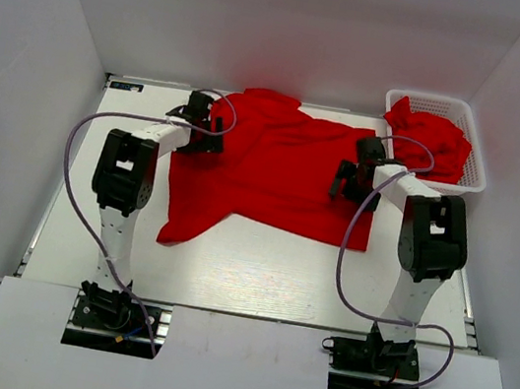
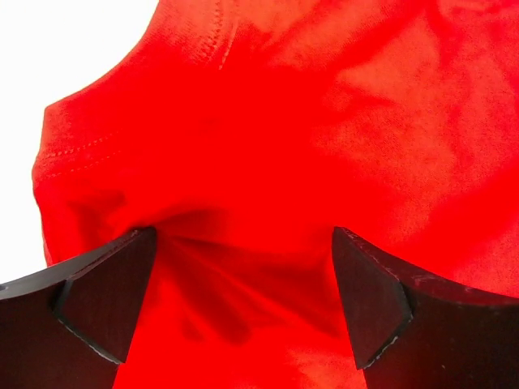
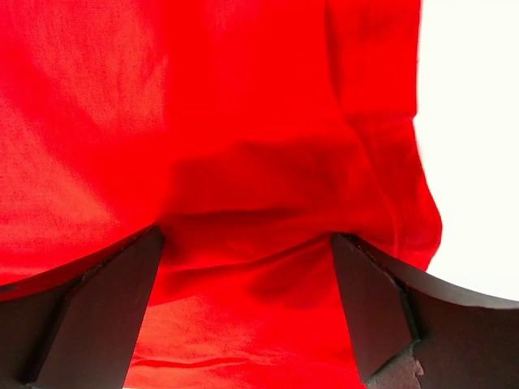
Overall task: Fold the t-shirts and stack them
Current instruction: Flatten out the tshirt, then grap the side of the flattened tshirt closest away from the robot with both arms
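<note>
**Ana:** How far along is the job?

**Ben:** Barely begun, by the look of it. The white counter (image 1: 257,274) carries one spread t-shirt (image 1: 274,172). It lies open and mostly flat, with no fold made in it and no stack anywhere around it.

**Ana:** And the other shirts?

**Ben:** Just off the spread t-shirt's far right corner stands the white lattice basket (image 1: 477,178). The heaped t-shirts (image 1: 434,139) inside it are crumpled (how many cannot be told from the heap). Each one has to come out, be laid flat, folded and stacked, so nearly all the work is left.

**Ana:** Is the spread one ready to fold?

**Ben:** Not quite, one would judge. Its near left corner trails off in a loose tongue toward the arm bases, and cloth is bunched along its far edge.

**Ana:** What could get in the way?

**Ben:** The right arm's purple cable (image 1: 349,249) hangs across the spread t-shirt's near right corner and might drag it. The basket also sits close to that side.

**Ana:** And the grippers?

**Ben:** The left gripper (image 1: 209,138) is at the spread t-shirt's left edge and the right gripper (image 1: 344,187) is near its right edge. Both wrist views show the jaws held wide apart with red cloth rucked up between them and nothing clamped.
</note>
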### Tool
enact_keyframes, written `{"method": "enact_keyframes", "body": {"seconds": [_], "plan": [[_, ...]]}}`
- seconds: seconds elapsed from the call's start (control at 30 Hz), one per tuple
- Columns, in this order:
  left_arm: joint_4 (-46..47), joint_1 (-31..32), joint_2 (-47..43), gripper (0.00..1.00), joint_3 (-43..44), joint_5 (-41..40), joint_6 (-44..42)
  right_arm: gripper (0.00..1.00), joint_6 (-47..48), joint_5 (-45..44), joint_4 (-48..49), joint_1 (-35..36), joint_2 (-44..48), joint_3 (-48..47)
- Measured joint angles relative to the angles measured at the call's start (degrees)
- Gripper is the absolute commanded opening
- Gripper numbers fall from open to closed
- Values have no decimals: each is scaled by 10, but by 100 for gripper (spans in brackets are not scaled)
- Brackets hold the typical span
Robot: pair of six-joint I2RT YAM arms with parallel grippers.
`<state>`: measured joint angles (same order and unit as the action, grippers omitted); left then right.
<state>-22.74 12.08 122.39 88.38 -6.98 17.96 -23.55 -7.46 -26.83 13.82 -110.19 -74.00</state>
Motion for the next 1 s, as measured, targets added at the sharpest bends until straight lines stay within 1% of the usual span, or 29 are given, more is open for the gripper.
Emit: {"method": "enact_keyframes", "body": {"seconds": [0.1, 0.2, 0.33, 0.5, 0.6, 0.7, 0.8, 0.87, 1.0], "plan": [[-17, -3, 37, 99, 58, -15, 1, 90, 2, -5, -4, -9, -28, -39], [-28, -11, 50, 99, 82, -15, 1, 90, 6, -7, -4, -19, -59, -83], [-20, -18, 39, 99, 65, -3, -13, 90, 26, 6, -3, -25, -68, -99], [-42, -19, -13, 99, 21, 22, -48, 90, 55, 31, -21, -25, -48, -98], [-52, -18, -75, 99, -18, 32, -61, 90, 65, 45, -27, -24, 7, -79], [-52, -17, -169, 99, -94, 48, -67, 90, 66, 51, -29, -21, 86, -36], [-35, -15, -263, 99, -178, 95, -69, 90, 64, 53, -32, -20, 149, 5], [-15, -12, -305, 99, -229, 141, -68, 90, 62, 51, -32, -20, 179, 33], [9, -1, -312, 99, -287, 194, -65, 90, 59, 46, -40, -21, 216, 90]]}}
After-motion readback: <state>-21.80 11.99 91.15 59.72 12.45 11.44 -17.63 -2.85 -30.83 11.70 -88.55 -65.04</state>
